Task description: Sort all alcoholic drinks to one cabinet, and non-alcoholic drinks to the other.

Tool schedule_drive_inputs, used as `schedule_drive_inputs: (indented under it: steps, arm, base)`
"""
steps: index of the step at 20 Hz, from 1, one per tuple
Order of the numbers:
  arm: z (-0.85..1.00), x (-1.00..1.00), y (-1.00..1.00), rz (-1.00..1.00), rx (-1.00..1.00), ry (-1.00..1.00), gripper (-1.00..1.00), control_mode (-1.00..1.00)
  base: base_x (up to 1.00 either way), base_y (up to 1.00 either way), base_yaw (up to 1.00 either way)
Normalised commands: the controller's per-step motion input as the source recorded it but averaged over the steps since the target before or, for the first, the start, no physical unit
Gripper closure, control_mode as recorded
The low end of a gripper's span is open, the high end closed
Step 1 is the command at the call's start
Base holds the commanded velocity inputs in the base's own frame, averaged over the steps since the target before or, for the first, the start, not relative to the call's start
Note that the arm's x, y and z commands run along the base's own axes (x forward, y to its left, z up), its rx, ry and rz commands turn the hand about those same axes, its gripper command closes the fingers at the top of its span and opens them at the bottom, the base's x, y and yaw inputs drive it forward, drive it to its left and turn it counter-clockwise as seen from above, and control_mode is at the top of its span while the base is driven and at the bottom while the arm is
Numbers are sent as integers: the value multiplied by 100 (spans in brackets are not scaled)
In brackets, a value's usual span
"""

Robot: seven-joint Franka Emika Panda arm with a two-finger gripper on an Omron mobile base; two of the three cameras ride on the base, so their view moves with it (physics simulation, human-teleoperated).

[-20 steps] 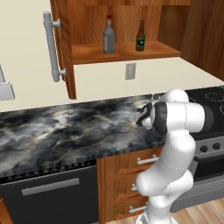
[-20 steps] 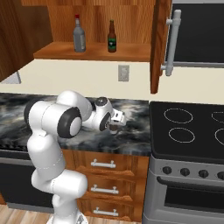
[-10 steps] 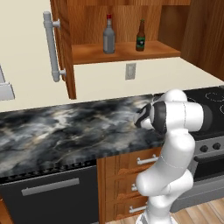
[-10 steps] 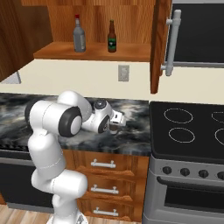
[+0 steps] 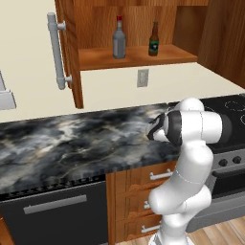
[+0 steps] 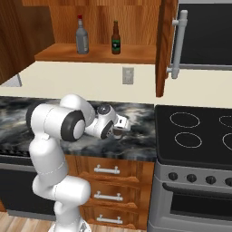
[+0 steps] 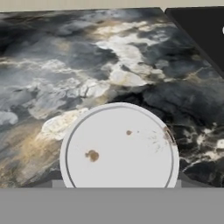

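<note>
**Right now: cup under the hand, both bottles on the shelf**

Directly below your hand camera sits the cup's pale lid [image 7: 119,148], a round disc with a few brown specks, standing on the dark marbled counter [image 7: 65,65] near the black stove top [image 7: 201,30]. From the base views you see the gripper [image 6: 121,129] low over the counter's right end, just beside the stove [image 6: 195,136], with the arm's own wrist hiding the cup in the left one. Whether the fingers have closed on the cup, you cannot tell.

Up above, the grey bottle with the red cap [image 5: 118,38] and the beer bottle with the green label [image 5: 153,39] stand upright, near each other, on the shelf of the open wooden cabinet [image 5: 139,56]. Its door [image 5: 69,52], with the long grey bar handle [image 5: 56,50], hangs open at the left.
</note>
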Motion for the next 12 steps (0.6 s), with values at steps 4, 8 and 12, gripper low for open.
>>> schedule_drive_inputs:
  steps: [4,8,12]
  arm:
    - [4,-3,0,0,0,-4,100,-100]
    - [40,-20,0,2,0,-14,100,-100]
    - [58,-17,0,6,0,-11,100,-100]
  base:
    - [0,0,0]
    - [0,0,0]
    - [0,0,0]
